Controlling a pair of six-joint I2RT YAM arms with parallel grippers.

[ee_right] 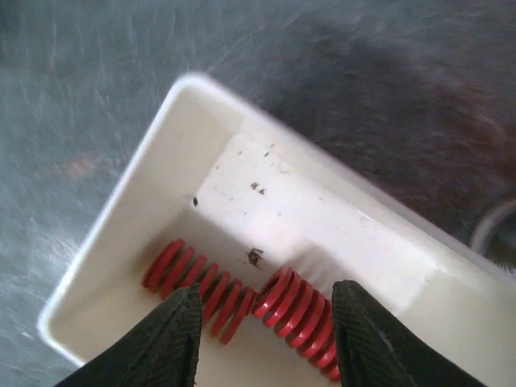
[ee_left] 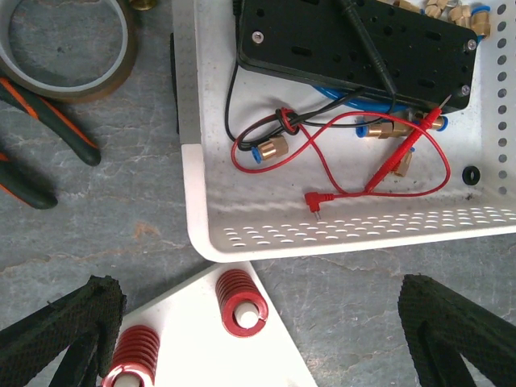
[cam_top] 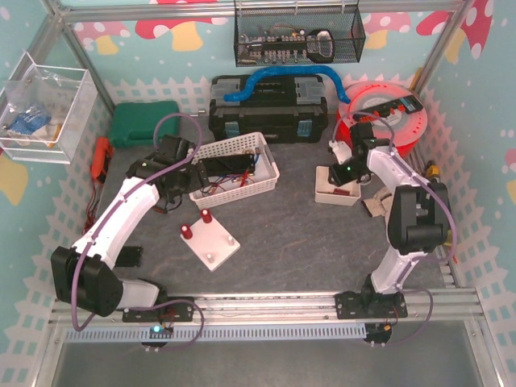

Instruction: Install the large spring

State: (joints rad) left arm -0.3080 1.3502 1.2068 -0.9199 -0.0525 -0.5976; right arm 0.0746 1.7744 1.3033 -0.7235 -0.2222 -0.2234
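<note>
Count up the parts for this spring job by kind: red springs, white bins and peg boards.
Red springs: 4 (2 upright on the board, 2 lying in the small tray)
White bins: 2 (the small tray and the perforated basket)
Peg boards: 1
Total: 7

No readable text, no legible labels, brands, numbers
</note>
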